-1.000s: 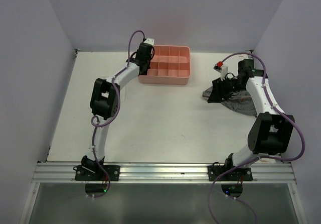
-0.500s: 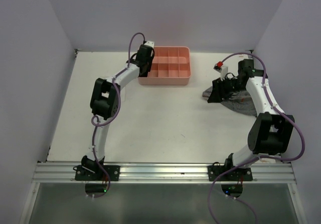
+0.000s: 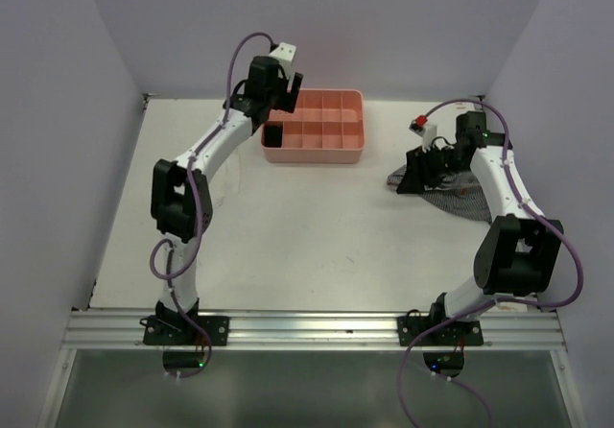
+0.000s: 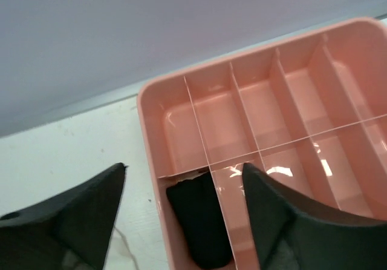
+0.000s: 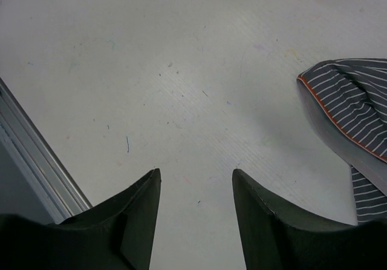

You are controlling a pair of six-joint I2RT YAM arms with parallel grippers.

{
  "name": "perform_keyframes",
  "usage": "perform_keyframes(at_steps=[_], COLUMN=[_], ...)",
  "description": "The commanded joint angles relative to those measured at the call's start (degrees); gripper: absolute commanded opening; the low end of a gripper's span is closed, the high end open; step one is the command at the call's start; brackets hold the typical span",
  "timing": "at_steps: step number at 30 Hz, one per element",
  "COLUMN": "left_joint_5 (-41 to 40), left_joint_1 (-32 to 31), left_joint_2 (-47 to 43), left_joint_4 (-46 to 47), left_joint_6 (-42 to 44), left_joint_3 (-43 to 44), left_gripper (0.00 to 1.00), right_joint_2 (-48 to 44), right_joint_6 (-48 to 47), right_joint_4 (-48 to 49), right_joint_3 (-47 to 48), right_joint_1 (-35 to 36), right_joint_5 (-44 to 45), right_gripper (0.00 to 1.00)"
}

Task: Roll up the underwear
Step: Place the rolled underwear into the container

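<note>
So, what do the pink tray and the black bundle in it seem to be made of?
The pink tray looks like hard, glossy plastic: bright reflections lie on its floors and thin dividers. The black underwear in its near-left corner compartment looks like soft, matte fabric: no shine, and a rounded, bulging shape.

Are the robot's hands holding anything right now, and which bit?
Nothing is held. The left gripper is open above the underwear lying in the pink tray; the right gripper is open over the table.
</note>
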Motion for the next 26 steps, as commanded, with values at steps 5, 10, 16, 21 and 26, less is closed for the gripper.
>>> perform_keyframes(at_steps=[5, 10, 16, 21, 26], left_joint_5=[17.7, 31.1, 34.3, 30.9, 29.6], left_joint_1=[0.0, 0.2, 0.6, 0.9, 1.0], left_joint_2=[-16.7, -25.6, -34.5, -45.3, -48.1], left_joint_4=[-2.9, -14.2, -23.0, -18.9, -19.3], left_joint_6=[8.0, 13.3, 16.0, 16.3, 15.2], left_joint_3=[-6.2, -13.3, -28.8, -46.8, -52.4], left_gripper=[1.0, 1.0, 1.0, 1.0, 1.0], right_joint_2=[0.8, 2.5, -1.1, -6.5, -9.4], right_joint_6=[2.4, 3.5, 5.5, 4.4, 4.0], right_joint_4=[3.4, 4.0, 8.9, 11.7, 13.0], right_joint_3=[5.8, 8.7, -0.4, -11.4, -16.7], right_joint_1=[-0.2, -0.1, 2.7, 10.1, 13.2], right_joint_5=[-0.3, -0.6, 0.4, 4.9, 6.7], right_gripper=[0.67, 0.89, 0.98, 0.99, 0.99])
